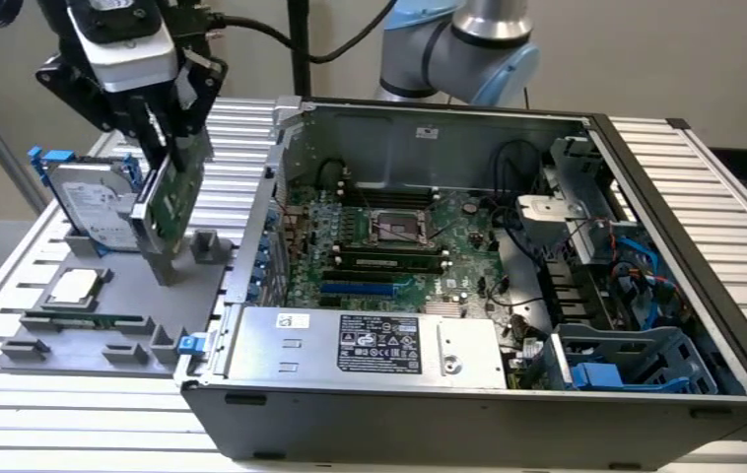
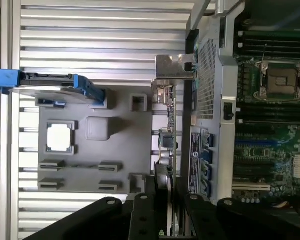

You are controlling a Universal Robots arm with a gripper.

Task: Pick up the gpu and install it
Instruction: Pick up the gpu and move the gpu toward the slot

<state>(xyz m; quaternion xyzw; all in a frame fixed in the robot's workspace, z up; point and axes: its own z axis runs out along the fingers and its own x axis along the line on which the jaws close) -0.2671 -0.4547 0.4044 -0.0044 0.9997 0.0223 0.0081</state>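
Jaws clamped on upright gpu [image 1: 173, 197], hard drive [image 1: 91, 202] just beside, open computer case [image 1: 413, 419] near.

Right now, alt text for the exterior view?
The arm's black gripper clamps the flat green gpu card upright at the grey plastic parts tray, beside a silver hard drive with blue rails. On the exterior view's right, the open black computer case shows its green motherboard.

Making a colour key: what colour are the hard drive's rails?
Blue; the rails on the hard drive show best in the wrist view.
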